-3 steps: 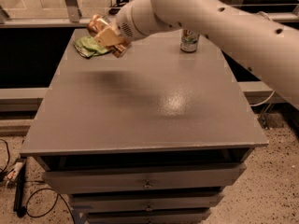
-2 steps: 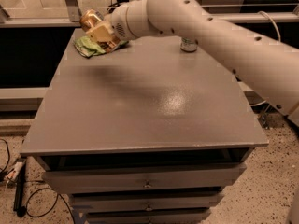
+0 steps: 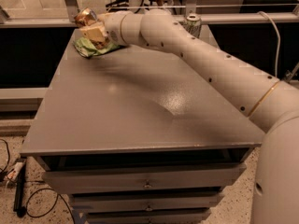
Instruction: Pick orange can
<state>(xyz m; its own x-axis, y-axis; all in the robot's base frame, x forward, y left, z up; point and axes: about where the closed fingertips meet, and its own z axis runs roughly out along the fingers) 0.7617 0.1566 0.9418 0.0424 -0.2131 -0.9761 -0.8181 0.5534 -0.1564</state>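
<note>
The orange can (image 3: pixel 85 17), coppery with a silver end, is tilted in my gripper (image 3: pixel 92 26) at the far left corner of the grey table (image 3: pixel 140 111). The gripper's tan fingers (image 3: pixel 96 32) are shut on the can and hold it above the tabletop, just over a green bag. My white arm reaches across the table from the right.
A crumpled green chip bag (image 3: pixel 89 48) lies on the table under the gripper. A white-and-green can (image 3: pixel 192 24) stands at the far edge, behind the arm. Drawers run below the table front. A railing and glass are behind the table. Cables lie on the floor at left.
The gripper has moved left and towards the far corner with the orange can in it. The white-and-green can and the green bag have not moved.
</note>
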